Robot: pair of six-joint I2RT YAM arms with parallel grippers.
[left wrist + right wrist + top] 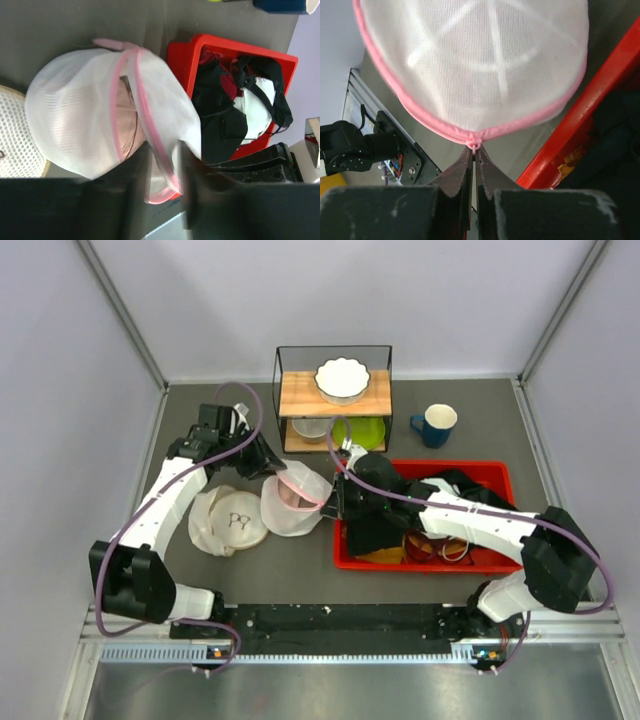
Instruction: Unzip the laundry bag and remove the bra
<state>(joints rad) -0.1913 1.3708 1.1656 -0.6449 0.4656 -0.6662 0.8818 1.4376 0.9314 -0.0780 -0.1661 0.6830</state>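
The laundry bag [293,500] is a white mesh dome with a pink zipper band, tipped up on its edge between my two grippers. In the left wrist view the laundry bag [85,110] is partly unzipped, and the dusty-pink bra [129,120] shows through the gap. My left gripper [268,466] is open at the bag's far side. Its fingers [142,165] are apart around the pink rim and mesh, with the left gripper [162,155] around that fold. My right gripper [336,502] is shut on the pink zipper pull [475,145], with the right gripper [474,151] just below the band.
A cream padded round piece [235,520] lies left of the bag. A red bin [500,472] of dark clothes stands just right of it, under my right arm. Behind are a wire shelf [333,395] with a white bowl [342,380] and a blue mug [435,425].
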